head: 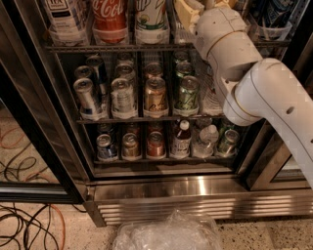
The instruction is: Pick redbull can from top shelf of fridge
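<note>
Fridge (171, 188) door open, and the white arm (259, 93) comes in from the right and angles up across the racks to the top shelf (122, 48). The gripper (188, 10) is right at the upper edge of the view, its pale yellowish end in the lane just right of the white-and-green can (151, 17). Whether the jaws are apart or together, I cannot tell; the frame edge cuts them off. Left of that can stands the red Coca-Cola can (110, 17), both in clear bins. The blue-and-silver can I take for the redbull can (274, 14) sits in a clear bin on the same shelf, on the far side of the arm, at the right, its top out of view and apart from the gripper. Below, two more racks carry rows of cans and small bottles. On the floor, a crumpled clear plastic bag (166, 234) lies in front of the ribbed steel base, with cables (24, 224) at the left.
</note>
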You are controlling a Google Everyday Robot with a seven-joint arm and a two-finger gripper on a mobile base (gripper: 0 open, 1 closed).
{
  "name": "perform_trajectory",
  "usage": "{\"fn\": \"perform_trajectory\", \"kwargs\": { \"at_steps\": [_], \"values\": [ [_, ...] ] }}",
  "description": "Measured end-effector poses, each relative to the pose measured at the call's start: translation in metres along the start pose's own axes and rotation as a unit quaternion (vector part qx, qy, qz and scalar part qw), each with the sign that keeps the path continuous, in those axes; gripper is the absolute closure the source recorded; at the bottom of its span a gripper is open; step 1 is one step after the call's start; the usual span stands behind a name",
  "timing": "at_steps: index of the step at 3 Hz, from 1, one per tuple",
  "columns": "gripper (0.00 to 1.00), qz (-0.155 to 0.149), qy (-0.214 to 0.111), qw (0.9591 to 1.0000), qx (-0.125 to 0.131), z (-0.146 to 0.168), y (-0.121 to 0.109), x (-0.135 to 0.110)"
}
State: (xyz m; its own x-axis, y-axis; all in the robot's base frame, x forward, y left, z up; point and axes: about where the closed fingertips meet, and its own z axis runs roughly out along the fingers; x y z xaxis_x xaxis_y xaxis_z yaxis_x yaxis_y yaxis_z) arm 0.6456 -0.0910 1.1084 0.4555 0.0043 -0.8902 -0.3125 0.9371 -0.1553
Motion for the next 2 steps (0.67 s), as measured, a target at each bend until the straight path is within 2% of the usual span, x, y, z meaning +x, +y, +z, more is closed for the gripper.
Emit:
{"fn": "perform_trajectory", "kwargs": {
  "at_steps": [1, 2],
  "values": [
    [1.00, 0.004, 0.009, 0.9999, -0.008, -0.0012, 0.0008, -0.0020],
    [1.00, 0.014, 0.029, 0.9992, -0.026, -0.0081, -0.0070, -0.0099]
  ]
}}
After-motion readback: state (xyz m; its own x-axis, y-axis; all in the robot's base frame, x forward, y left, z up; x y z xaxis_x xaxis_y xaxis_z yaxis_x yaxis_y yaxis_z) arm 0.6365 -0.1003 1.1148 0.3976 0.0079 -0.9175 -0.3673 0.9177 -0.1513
